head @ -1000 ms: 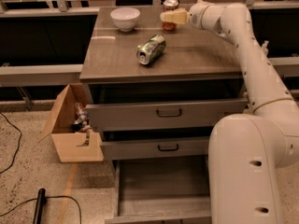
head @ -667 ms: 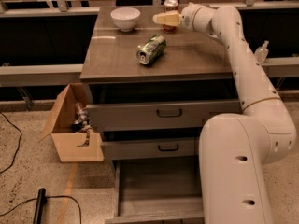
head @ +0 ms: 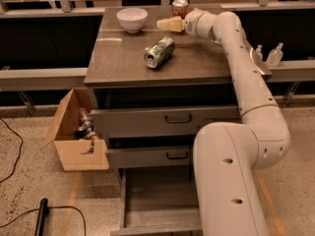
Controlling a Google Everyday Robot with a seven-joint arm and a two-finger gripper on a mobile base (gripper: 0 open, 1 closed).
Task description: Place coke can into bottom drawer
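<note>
- The coke can (head: 180, 7) stood upright at the back edge of the bench (head: 118, 63), right of centre. It was a small red can with a silver top, and its lower part was hidden behind the robot's wrist.
- The pincer (head: 163, 24) hung just in front and to the left of the can, pointing left towards the white bowl (head: 132, 18). Nothing showed in it, and I could not tell whether it was open or closed.
- The bowl sat at the back left of the bench, near the pincer's tip but apart from it.
- A green-and-silver can (head: 159, 52) lay on its side near the middle of the bench, well in front of the coke can.
- Below, the two upper drawers (head: 147, 122) with black handles were nearly shut.
- The bottom drawer (head: 157, 200) was pulled out, a wide shallow grey tray partly hidden by the arm.
- A cardboard box (head: 74, 146) stood open on the floor, left of the cabinet.
</note>
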